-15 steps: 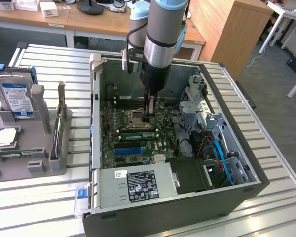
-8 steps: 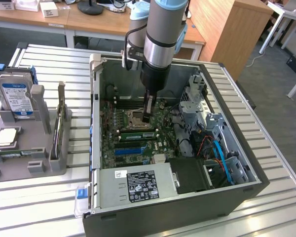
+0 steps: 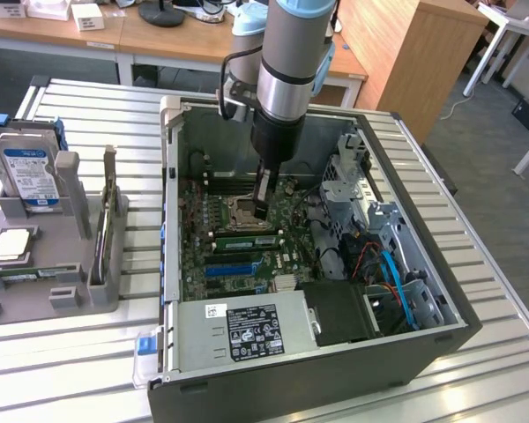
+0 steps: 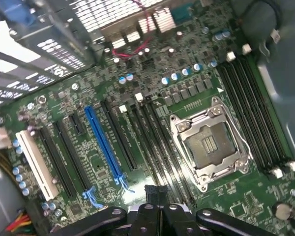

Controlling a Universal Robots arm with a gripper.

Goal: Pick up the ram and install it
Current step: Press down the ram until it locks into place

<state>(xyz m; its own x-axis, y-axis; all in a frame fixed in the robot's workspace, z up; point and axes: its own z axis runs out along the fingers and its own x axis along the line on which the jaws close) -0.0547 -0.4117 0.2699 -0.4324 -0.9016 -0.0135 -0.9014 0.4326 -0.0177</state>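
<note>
The gripper (image 3: pixel 263 210) stands inside the open computer case (image 3: pixel 406 352) at frame centre, clenched, seemingly with nothing in it. The ram (image 3: pixel 242 238) lies just below it in the exterior view, probably seated already in its slot. Its long axis runs left to right, beside the empty CPU socket (image 4: pixel 209 147).

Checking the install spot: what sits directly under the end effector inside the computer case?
Under the shut end effector lies the green motherboard, with its empty CPU socket and dark memory slots beside it. The fingertips cover the slot stretch right beneath them.
</note>
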